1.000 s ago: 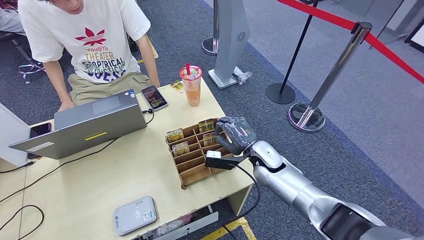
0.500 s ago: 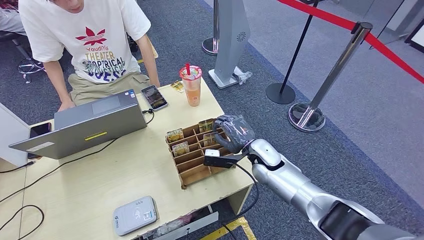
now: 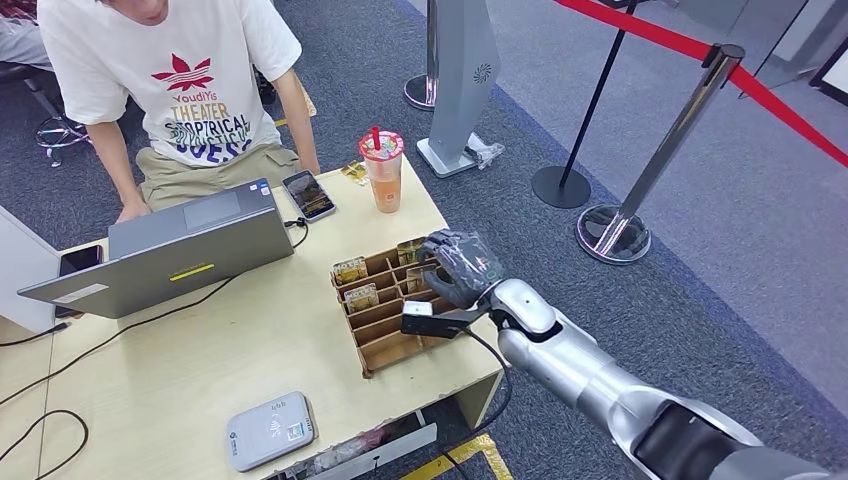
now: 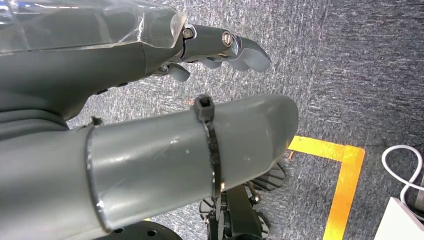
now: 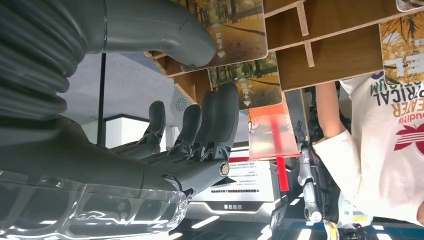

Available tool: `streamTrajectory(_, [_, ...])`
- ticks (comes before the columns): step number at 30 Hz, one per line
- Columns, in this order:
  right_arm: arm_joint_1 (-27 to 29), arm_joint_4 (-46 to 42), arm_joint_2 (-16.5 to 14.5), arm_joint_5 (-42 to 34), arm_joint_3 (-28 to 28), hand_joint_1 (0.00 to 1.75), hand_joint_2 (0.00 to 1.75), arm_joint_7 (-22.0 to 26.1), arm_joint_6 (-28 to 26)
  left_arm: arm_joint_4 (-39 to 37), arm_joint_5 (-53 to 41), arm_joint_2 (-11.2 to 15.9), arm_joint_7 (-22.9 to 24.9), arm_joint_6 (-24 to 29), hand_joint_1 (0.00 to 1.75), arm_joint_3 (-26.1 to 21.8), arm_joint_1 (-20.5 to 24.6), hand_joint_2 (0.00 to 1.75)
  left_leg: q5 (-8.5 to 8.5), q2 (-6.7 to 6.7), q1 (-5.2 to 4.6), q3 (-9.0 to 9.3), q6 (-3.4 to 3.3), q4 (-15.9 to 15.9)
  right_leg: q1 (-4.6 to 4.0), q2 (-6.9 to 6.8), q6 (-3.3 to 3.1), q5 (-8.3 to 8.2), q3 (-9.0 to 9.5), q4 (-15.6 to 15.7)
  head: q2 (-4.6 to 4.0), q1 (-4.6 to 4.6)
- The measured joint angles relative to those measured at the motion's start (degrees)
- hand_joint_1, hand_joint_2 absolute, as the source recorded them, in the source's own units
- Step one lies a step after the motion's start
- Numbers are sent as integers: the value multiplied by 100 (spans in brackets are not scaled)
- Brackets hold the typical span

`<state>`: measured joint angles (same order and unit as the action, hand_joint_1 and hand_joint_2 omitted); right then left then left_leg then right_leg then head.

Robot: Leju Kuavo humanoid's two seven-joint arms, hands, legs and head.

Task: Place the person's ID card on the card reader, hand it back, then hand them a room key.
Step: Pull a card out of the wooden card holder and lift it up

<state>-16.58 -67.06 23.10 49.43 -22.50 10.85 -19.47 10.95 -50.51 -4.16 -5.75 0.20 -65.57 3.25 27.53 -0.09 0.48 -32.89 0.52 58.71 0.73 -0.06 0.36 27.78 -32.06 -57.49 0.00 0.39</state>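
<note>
A grey laptop [image 3: 170, 255] is sitting open at the left of the wooden table [image 3: 200, 370], with a person in a white printed shirt [image 3: 170, 75] sitting behind it, one hand resting at the table's far edge. Nearer the robot, a flat grey card reader [image 3: 268, 430] is lying by the table's front edge, with no card visible on it. A phone [image 3: 308, 194] is lying just right of the laptop, and a drink cup [image 3: 382, 170] with a red straw is standing beyond it near the table's far corner. Right of centre, a wooden card rack [image 3: 385, 300] is holding several room key cards [image 3: 361, 296] upright in its slots. The right hand [image 3: 458, 268] is hovering over the rack's right end; in the right wrist view its fingers [image 5: 220, 120] are spread a little apart beside a key card [image 5: 239, 22], thumb close by the card's face, gripping nothing. The left hand [image 4: 150, 115] is hanging over grey carpet, fingers loosely curled and apart, holding nothing. Red-belt stanchions [image 3: 640, 180] are standing on the floor to the right.
</note>
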Motion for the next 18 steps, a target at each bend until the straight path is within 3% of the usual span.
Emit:
streamTrajectory(10, [-49, 59, -30, 10, -2, 103, 175, -22, 57, -2, -42, -18, 0, 25, 0, 0, 18, 0, 0, 0, 0, 0, 0, 0, 0, 0, 0, 0, 0, 0, 0, 0])
streamTrajectory(18, [-72, 121, -31, 20, 1, 94, 175, -31, 107, 0, -43, -43, -1, 33, 0, 0, 24, 0, 0, 0, 0, 0, 0, 0, 0, 0, 0, 0, -1, 0, 0, 0])
